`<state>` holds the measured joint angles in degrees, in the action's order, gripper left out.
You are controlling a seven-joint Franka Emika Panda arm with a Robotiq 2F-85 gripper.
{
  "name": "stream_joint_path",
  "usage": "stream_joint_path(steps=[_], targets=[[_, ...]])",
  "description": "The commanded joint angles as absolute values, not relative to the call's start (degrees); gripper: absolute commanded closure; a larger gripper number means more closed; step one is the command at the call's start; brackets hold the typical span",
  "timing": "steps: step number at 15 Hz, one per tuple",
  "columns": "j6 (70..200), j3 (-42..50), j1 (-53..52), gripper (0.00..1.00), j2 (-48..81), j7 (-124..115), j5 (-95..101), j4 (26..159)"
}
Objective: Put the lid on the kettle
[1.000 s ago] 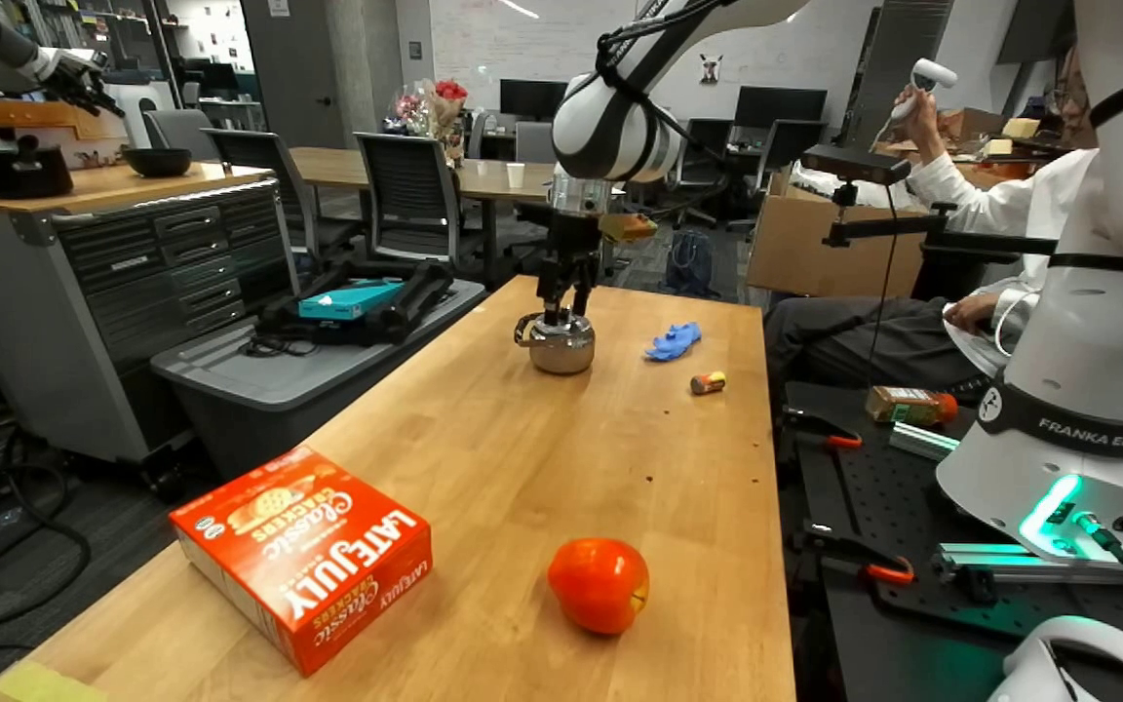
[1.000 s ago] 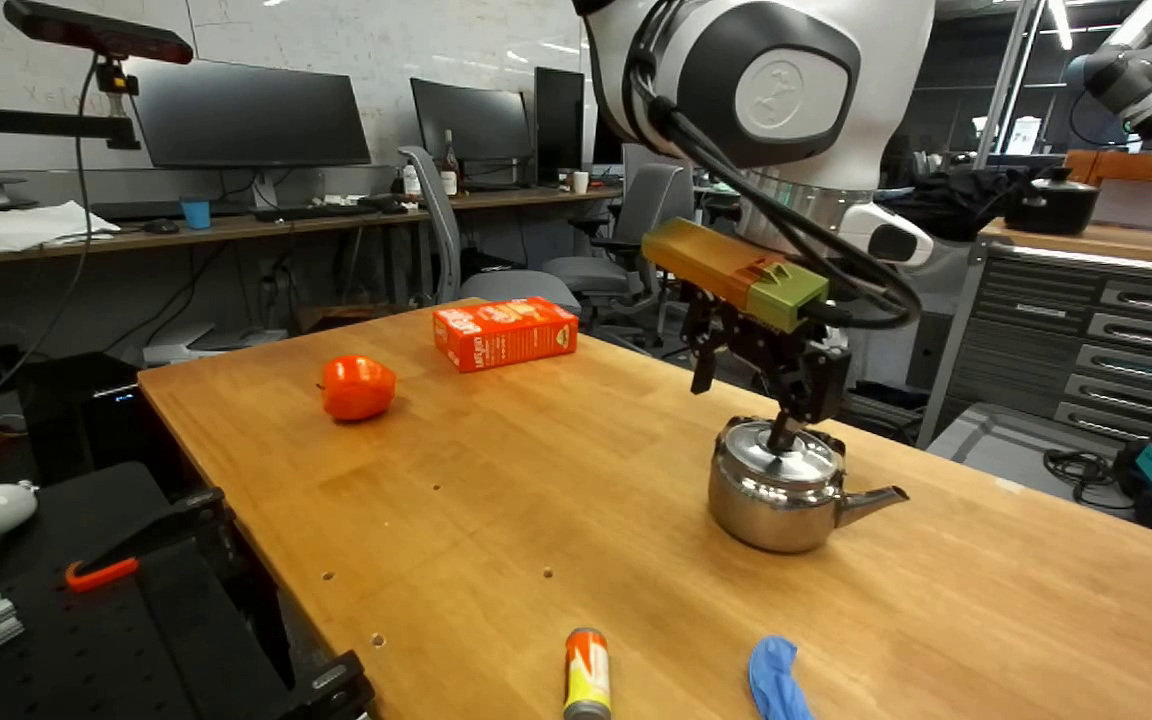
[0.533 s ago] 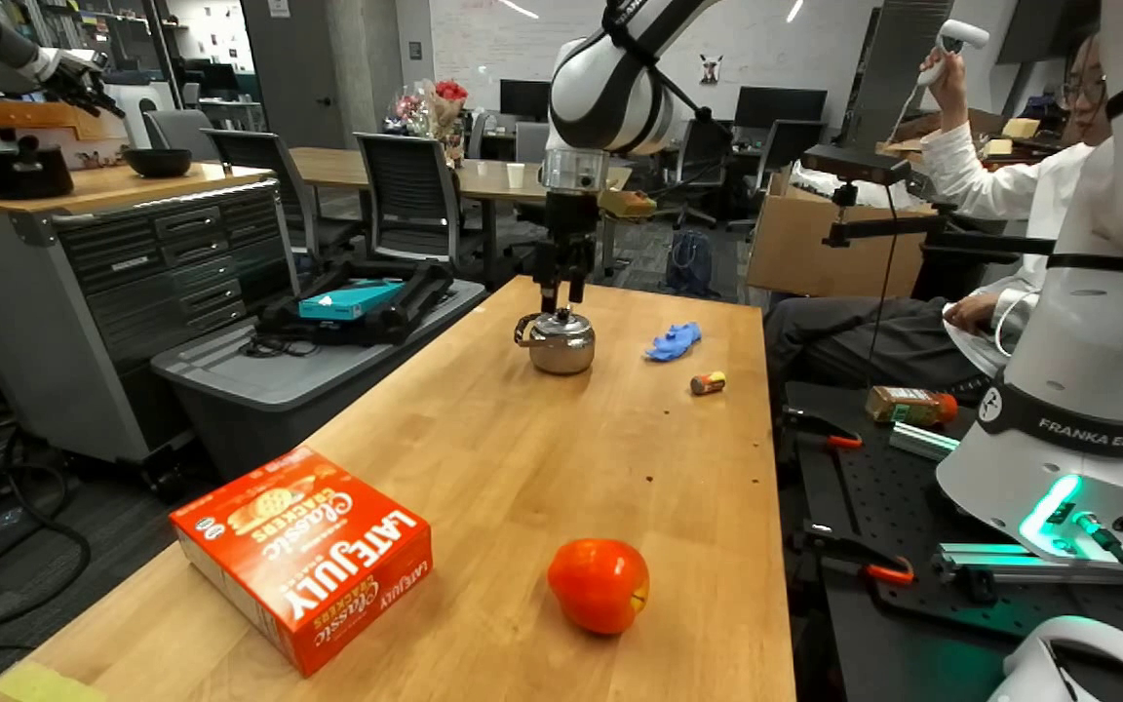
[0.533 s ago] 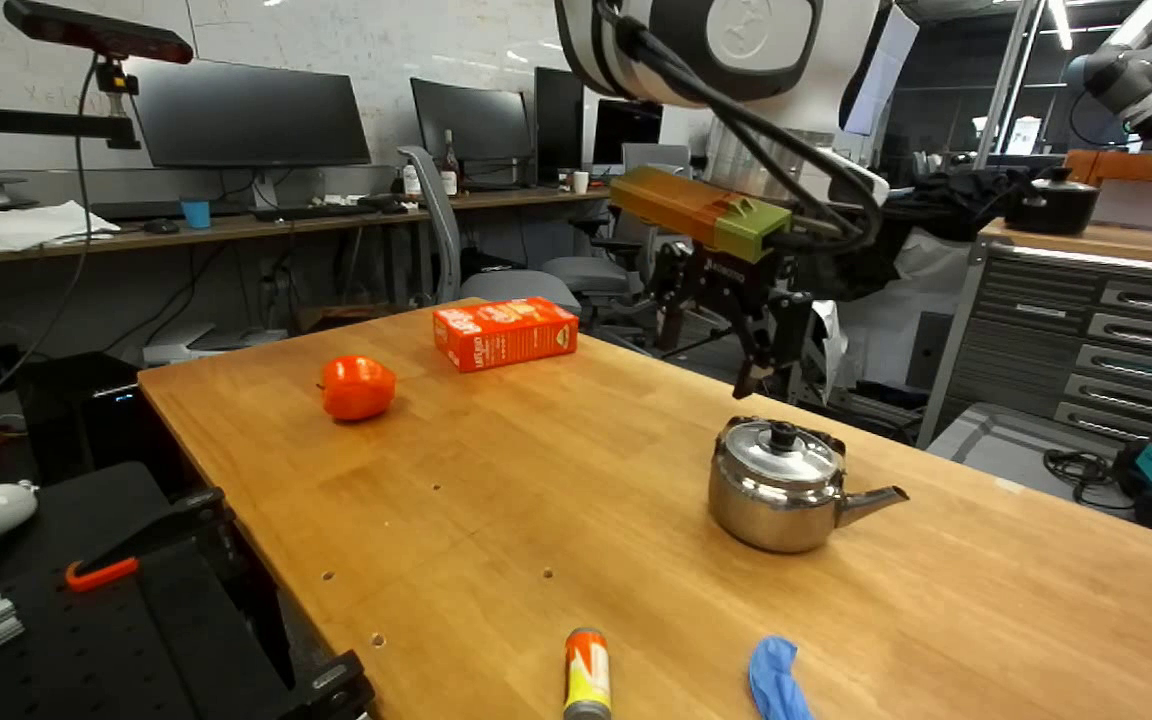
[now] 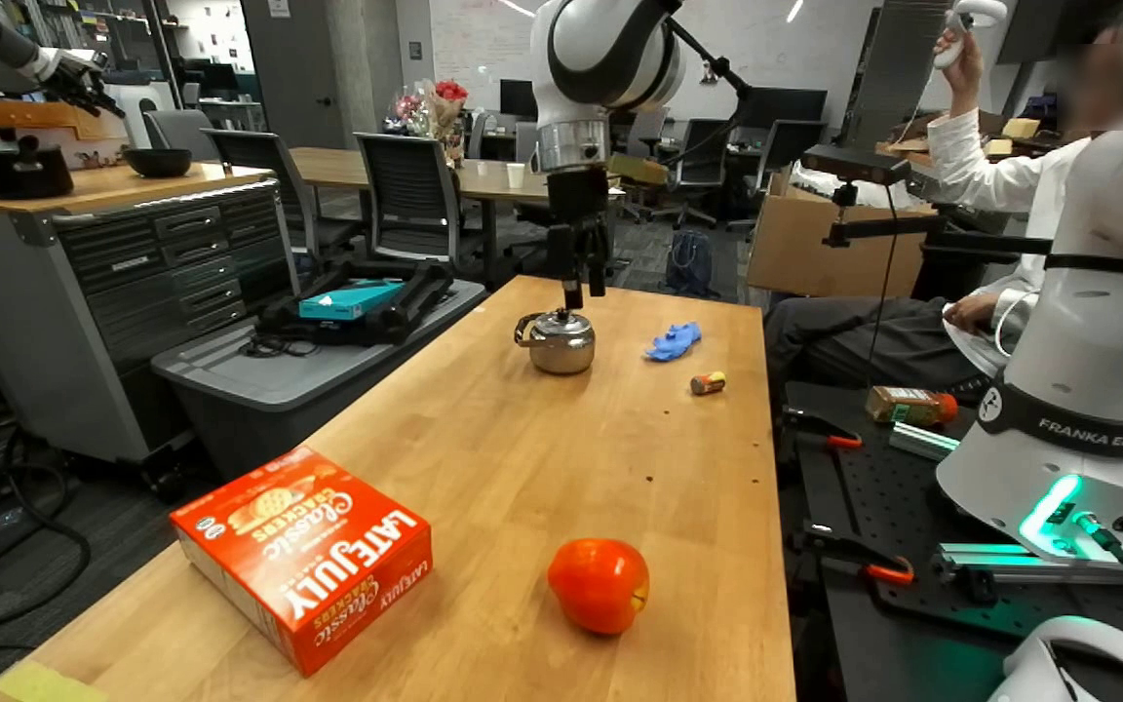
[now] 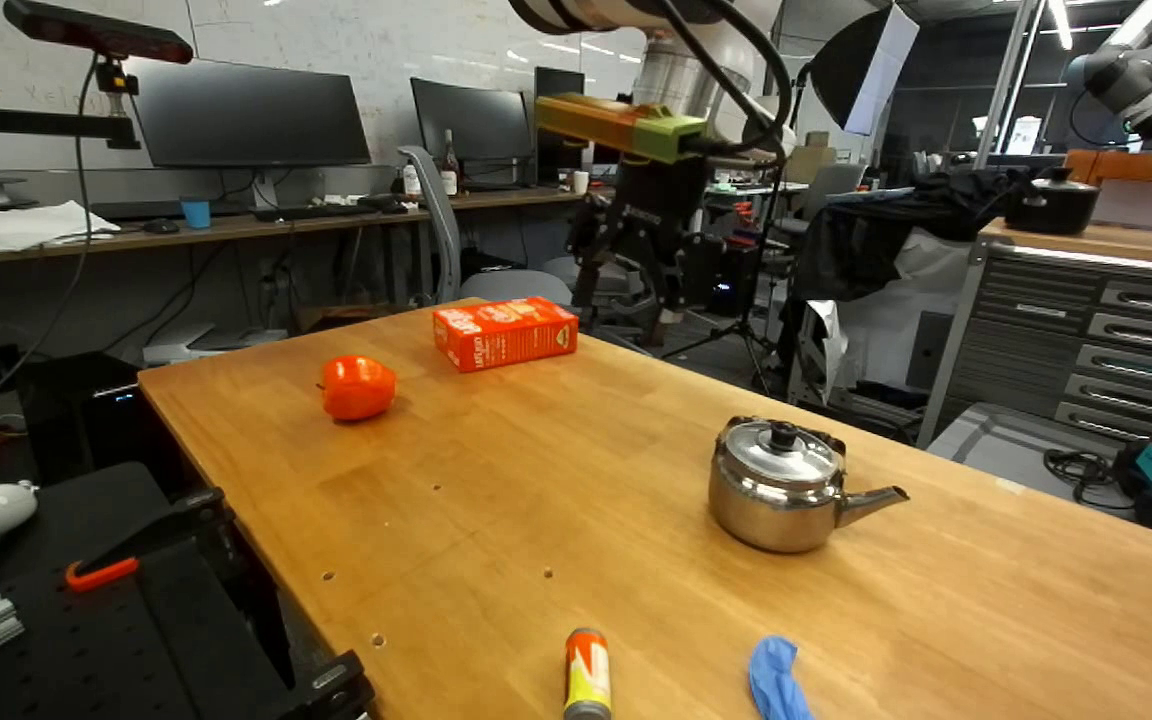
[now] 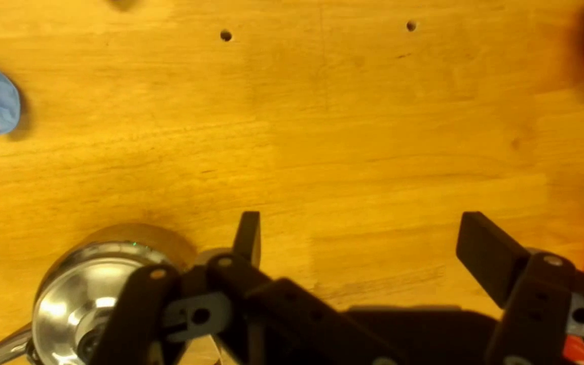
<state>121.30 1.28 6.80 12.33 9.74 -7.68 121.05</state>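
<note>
The kettle (image 6: 771, 512) is a small squat silvery pot with a spout, upright on the wooden table. It also shows in an exterior view (image 5: 562, 355) and at the lower left of the wrist view (image 7: 135, 234). The lid (image 6: 781, 460), a silvery disc with a dark knob, lies on the kettle's top opening and looks level. In the wrist view the lid (image 7: 76, 289) is partly hidden by a finger. My gripper (image 6: 624, 306) is open and empty, above the table and apart from the kettle, toward the cracker box side. The wrist view shows bare table between its fingertips (image 7: 360, 235).
A red cracker box (image 6: 506, 335) and a red-orange tomato (image 6: 358, 387) stand at the far end of the table. A battery-like cylinder (image 6: 588, 675) and a blue glove (image 6: 778, 680) lie near the kettle. The table edge (image 5: 778, 507) runs beside the robot base.
My gripper was down at the lid's knob one second ago. It has risen clear and moved away toward the cracker box side. The lid and kettle have stayed in place.
</note>
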Motion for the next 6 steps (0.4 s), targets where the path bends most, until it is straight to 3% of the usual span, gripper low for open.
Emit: stream_joint_path(steps=[1, 6], targets=[[119.19, 1.71, 5.98, 0.0, 11.76, 9.94, -7.76, 120.92], [118.75, 1.87, 5.84, 0.0, 12.12, 9.9, -7.74, 120.92]])
